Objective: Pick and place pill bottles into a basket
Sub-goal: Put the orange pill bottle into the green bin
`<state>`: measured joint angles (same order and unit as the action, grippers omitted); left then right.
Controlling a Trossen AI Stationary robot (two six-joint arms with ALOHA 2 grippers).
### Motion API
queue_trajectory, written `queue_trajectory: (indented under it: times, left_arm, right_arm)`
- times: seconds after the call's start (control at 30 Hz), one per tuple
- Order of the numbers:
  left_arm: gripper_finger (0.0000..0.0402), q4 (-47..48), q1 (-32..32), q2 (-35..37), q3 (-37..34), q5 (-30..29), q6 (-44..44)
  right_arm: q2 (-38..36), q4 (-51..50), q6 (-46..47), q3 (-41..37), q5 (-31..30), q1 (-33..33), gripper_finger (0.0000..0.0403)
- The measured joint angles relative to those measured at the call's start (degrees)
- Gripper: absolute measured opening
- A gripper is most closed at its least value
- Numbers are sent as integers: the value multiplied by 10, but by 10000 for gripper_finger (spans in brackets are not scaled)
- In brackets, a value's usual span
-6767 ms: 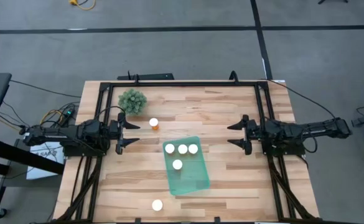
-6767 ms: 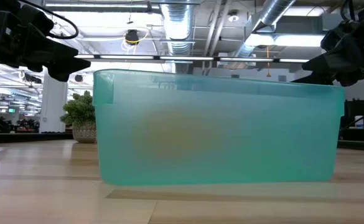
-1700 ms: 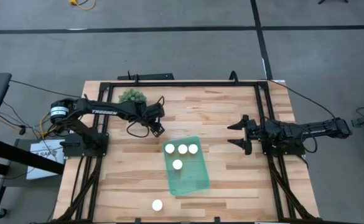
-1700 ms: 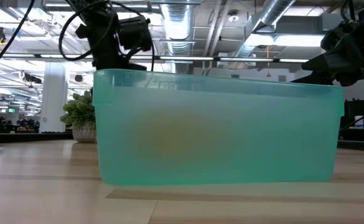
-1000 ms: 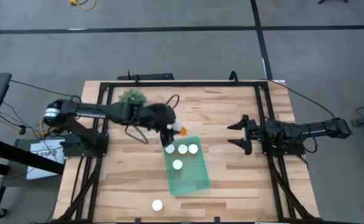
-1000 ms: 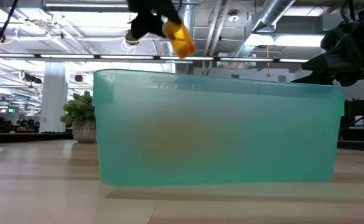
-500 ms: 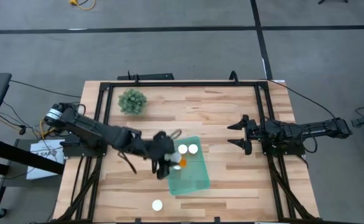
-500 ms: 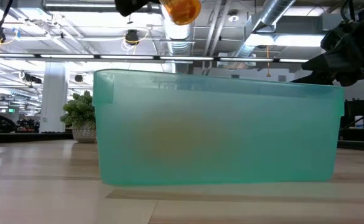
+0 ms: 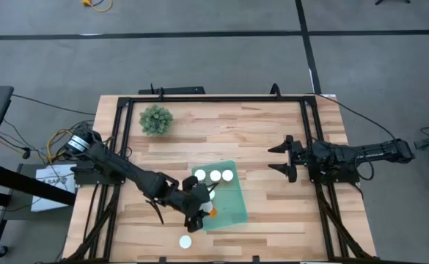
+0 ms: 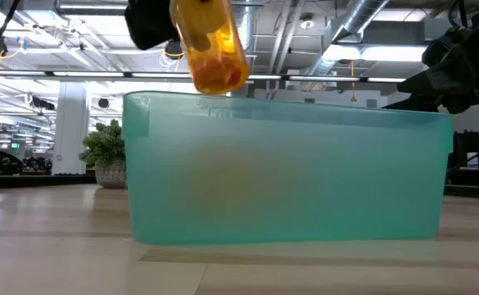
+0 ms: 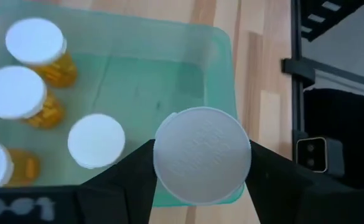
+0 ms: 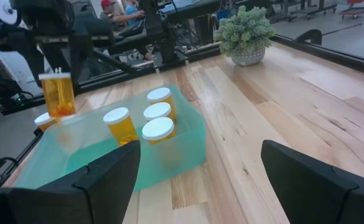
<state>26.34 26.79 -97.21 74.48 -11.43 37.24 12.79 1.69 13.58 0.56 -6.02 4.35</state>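
My left gripper (image 9: pixel 202 209) is shut on an orange pill bottle (image 10: pixel 210 45) with a white cap (image 11: pixel 201 155). It holds the bottle above the near end of the teal basket (image 9: pixel 229 205). Several capped bottles stand upright in the basket (image 11: pixel 188 81), three in a row at its far end (image 9: pixel 215 175) and one in front of them (image 11: pixel 96 140). One more bottle (image 9: pixel 185 241) stands on the table near the front edge. My right gripper (image 9: pixel 281 158) is open and empty at the table's right, clear of the basket. My left gripper pinches the bottle between its two fingers (image 11: pixel 129 171), which stand on opposite sides just under the cap's rim (image 11: pixel 160 158). The fingers point down, along the bottle. The bottle hangs nearly upright with its cap up and its bottom (image 10: pixel 220 80) clear above the basket's rim.
A small bushy green plant (image 9: pixel 156 119) stands at the far left of the table. A black frame (image 9: pixel 214 98) runs along the table's far edge and sides. Bare wood lies between the basket and my right gripper.
My left gripper has carried the bottle toward the table's near edge, from the basket's far end over the standing bottles to its near end. It has also gone lower. The bottle has stayed clear of the basket and now hangs nearly upright.
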Motion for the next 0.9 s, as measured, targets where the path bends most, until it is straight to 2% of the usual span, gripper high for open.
queue_trajectory:
  times: [0.2, 0.6, 0.9]
  left_arm:
    - [201, 11, 9, -29, 0, -12, 28]
    - [198, 48, 10, -68, 0, 6, 50]
    - [199, 37, 10, -107, 0, 43, 41]
  right_arm:
    - [0, 0, 0, 0, 0, 0, 327]
    - [0, 0, 0, 0, 0, 0, 327]
    - [0, 0, 0, 0, 0, 0, 327]
